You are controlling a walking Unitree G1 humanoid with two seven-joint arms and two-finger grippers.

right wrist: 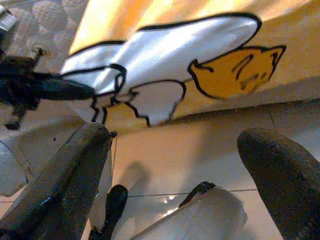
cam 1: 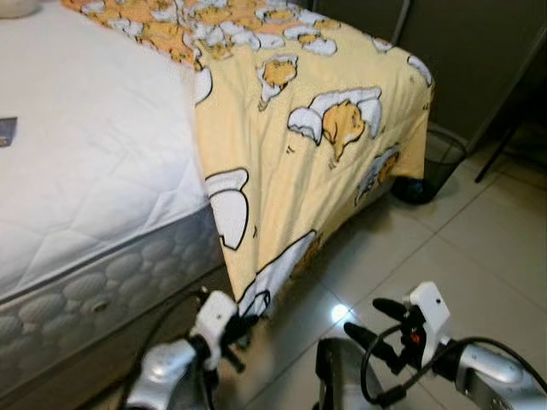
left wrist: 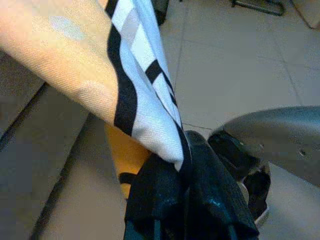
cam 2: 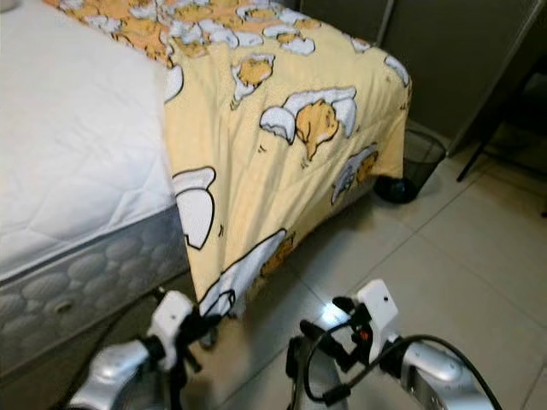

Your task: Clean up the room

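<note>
1. The yellow blanket [cam 1: 299, 145] with cartoon bears and white clouds lies across the foot of the bed and hangs down its side, almost to the floor.
2. The mattress [cam 1: 85, 162] is white and quilted, and the part of its top beside the blanket is bare.
3. A small dark flat thing [cam 1: 7, 131] lies on the mattress near the picture's left edge. It is too small to tell what it is.
4. The left gripper [cam 1: 244, 325] is low down at the bottom corner of the blanket.
5. Its black fingers [left wrist: 165, 200] are pressed together on the blanket's hanging corner, and the cloth comes out from between them.
6. The right gripper [cam 1: 372, 323] is off to the right, above the shiny floor tiles [cam 1: 479, 248], and is not touching the blanket.
7. Its two black fingers [right wrist: 65, 175] are spread wide apart with nothing between them.
8. A black mesh wastebasket [cam 1: 432, 166] stands on the floor just beside the far corner of the bed, partly under the blanket's edge.
9. A dark wall of cabinets [cam 1: 461, 51] stands behind the wastebasket.
</note>
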